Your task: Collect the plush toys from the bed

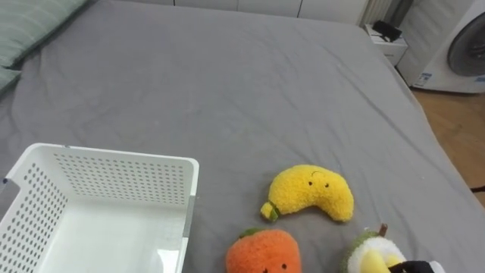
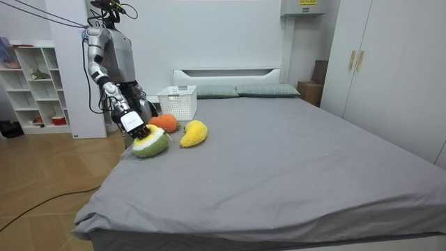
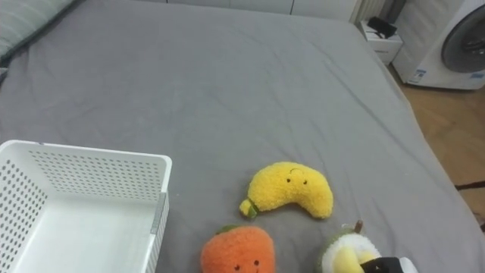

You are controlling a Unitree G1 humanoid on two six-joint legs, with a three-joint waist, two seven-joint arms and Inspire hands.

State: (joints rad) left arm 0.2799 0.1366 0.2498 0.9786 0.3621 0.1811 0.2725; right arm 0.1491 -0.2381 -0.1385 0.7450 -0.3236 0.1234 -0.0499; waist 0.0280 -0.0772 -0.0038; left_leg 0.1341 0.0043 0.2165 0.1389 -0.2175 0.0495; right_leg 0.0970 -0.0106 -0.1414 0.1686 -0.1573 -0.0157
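Three plush toys lie on the grey bed [image 1: 227,91]: a yellow banana [image 1: 312,191], an orange one [image 1: 264,254] at the bottom edge, and a green-and-white avocado [image 1: 371,254] at the lower right. My right hand [image 2: 136,128] rests on top of the avocado [image 2: 152,144]; a dark and white bit of that hand [image 1: 426,267] shows at the frame's corner. A white perforated basket [image 1: 114,163] stands empty at the lower left, just left of the orange toy. In the room view I stand at the bed's side, by the toys.
Pillows [image 2: 265,90] lie at the head of the bed. The bed's edge drops to wooden floor [image 1: 455,129] on my right, with a washing machine [image 1: 462,45] and a small white stand [image 1: 386,42] beyond. A wardrobe [image 2: 390,63] and a shelf [image 2: 35,84] line the room.
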